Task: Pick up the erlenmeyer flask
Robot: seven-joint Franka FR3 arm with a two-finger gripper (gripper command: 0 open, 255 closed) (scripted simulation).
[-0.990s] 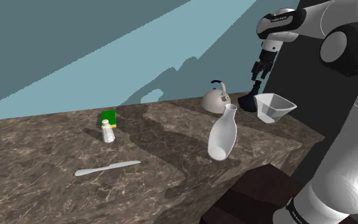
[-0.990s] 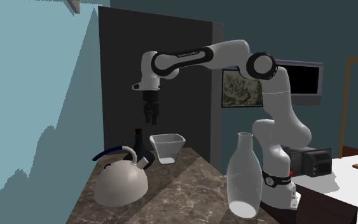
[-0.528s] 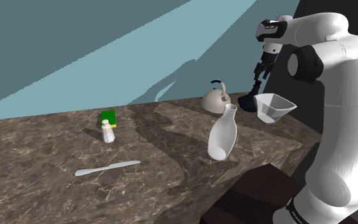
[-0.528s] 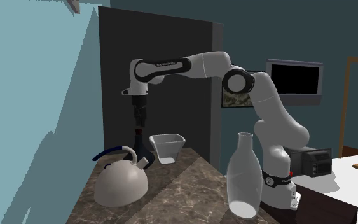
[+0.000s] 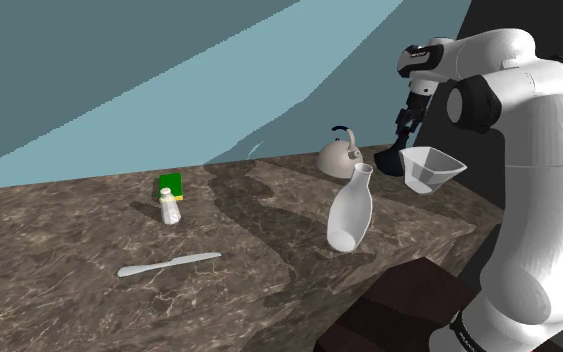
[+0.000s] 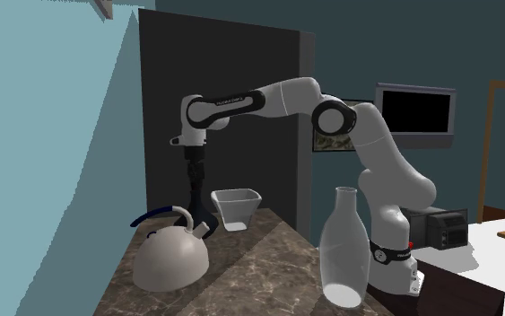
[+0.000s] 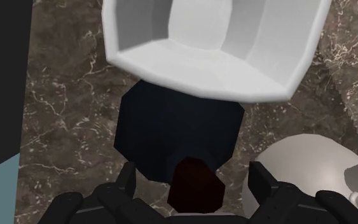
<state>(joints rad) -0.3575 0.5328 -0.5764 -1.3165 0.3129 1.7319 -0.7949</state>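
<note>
Hovering with the gripper point(image 7: 195, 179) right over the flask point(image 7: 177, 127), jaws spread wide, one finger each side of the dark red stopper point(image 7: 196, 194), touching nothing. Found at the far right end of the counter point(image 5: 269, 250) in the shoulder view: dark blue, tucked just behind the white cup point(image 5: 431, 168), right of the kettle point(image 5: 339, 157). Looks stiff, probably light, likely smooth and slippery, maybe breakable, so no hard squeeze. Wide cone below, narrow neck on top; best to pinch the neck just under the stopper, well inside the spread. Watch the cup rim, close against the body in the wrist view. Straight down, close gently, lift vertically.
</note>
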